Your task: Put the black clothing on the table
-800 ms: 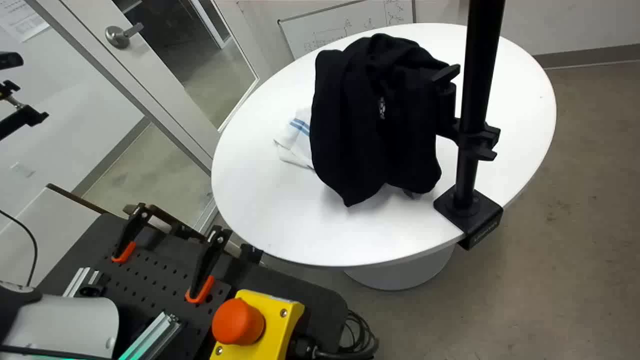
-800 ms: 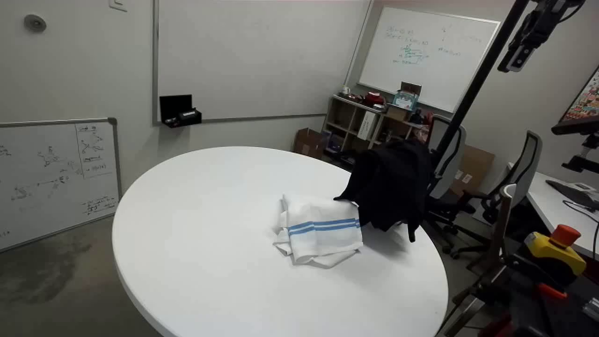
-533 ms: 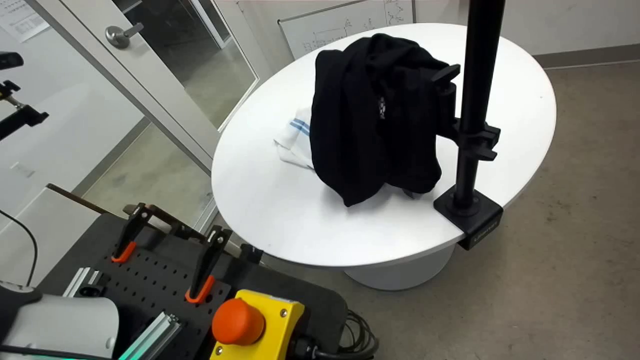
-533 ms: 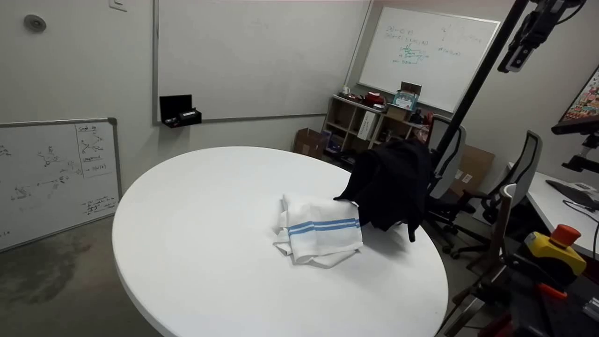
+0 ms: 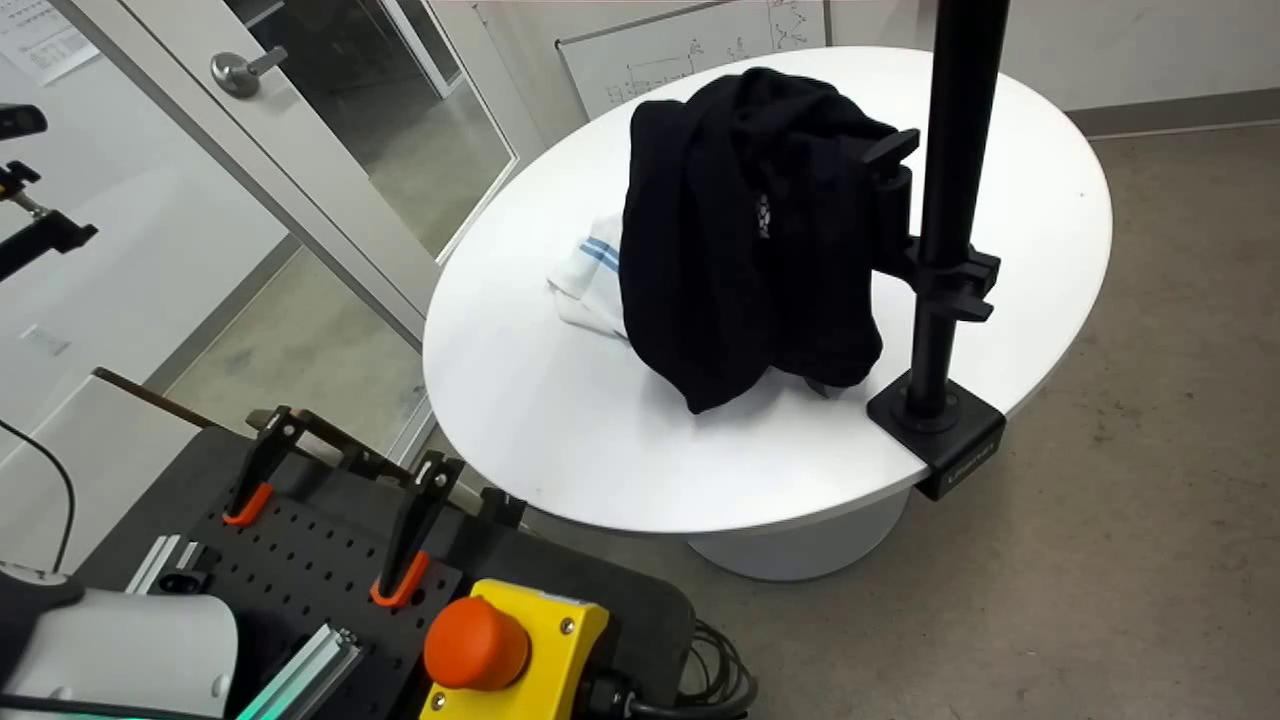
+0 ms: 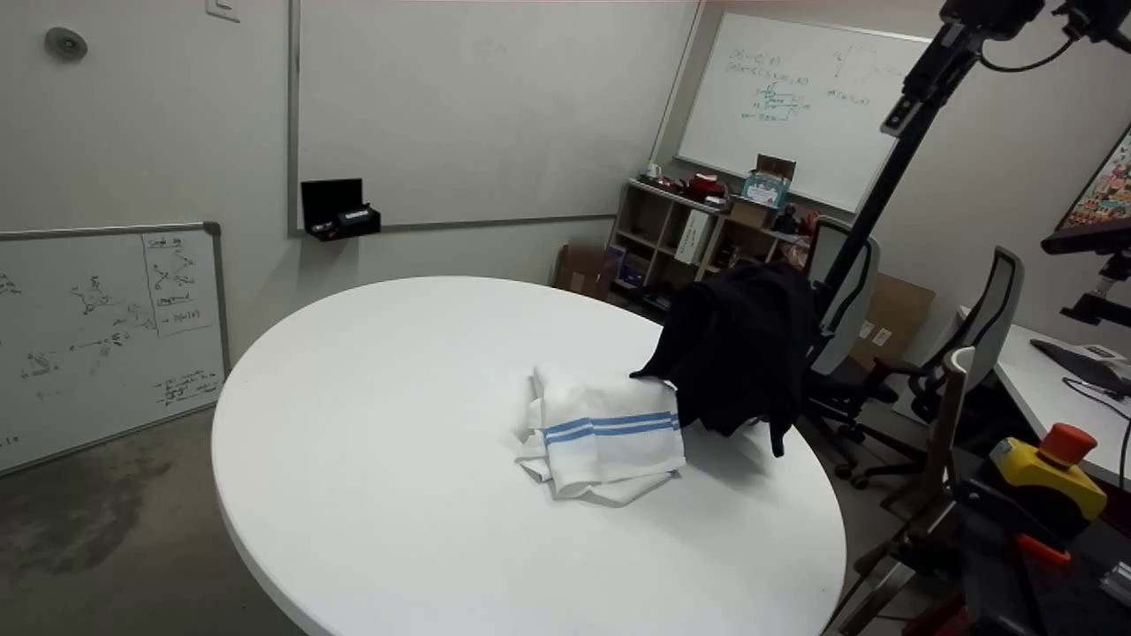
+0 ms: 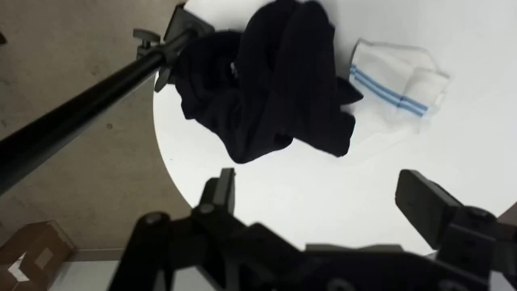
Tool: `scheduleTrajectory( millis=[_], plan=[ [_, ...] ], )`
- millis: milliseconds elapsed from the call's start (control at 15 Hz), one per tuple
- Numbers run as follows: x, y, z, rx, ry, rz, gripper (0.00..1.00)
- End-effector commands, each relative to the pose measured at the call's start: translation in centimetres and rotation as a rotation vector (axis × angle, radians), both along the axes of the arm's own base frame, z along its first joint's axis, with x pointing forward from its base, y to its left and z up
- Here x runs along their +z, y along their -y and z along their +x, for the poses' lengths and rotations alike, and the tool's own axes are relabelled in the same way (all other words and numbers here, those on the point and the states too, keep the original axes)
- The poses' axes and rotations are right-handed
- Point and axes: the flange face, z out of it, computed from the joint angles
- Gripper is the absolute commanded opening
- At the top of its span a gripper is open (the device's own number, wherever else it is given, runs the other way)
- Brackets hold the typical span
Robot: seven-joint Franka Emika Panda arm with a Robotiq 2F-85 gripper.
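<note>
The black clothing hangs bunched from a side bracket of the black pole over the round white table. In an exterior view it shows at the table's far right side, its lower edge close to the tabletop. The wrist view shows it ahead of the fingers. My gripper is open and empty, its fingers wide apart. It is high above the table, apart from the clothing, and it also shows at the top right of an exterior view.
A folded white towel with blue stripes lies on the table beside the clothing. The black pole is clamped at the table edge and rises tall near the gripper. An emergency stop box sits on the robot's cart.
In an exterior view my gripper has moved left, to in front of the upper pole. The clothing, towel and pole have not moved.
</note>
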Motion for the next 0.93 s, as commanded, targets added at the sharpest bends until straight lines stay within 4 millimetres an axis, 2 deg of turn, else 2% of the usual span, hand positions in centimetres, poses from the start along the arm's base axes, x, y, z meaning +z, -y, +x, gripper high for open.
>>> scheduleTrajectory(
  millis=[0,467,867],
  plan=[
    [-1.3,3.0,4.0,-0.135,0.084,0.006,1.00],
    [-8.5,6.6,8.7,-0.333,-0.034,0.021,1.00],
    [-13.0,6.5,10.9,-0.336,-0.120,0.052,1.00]
  ],
)
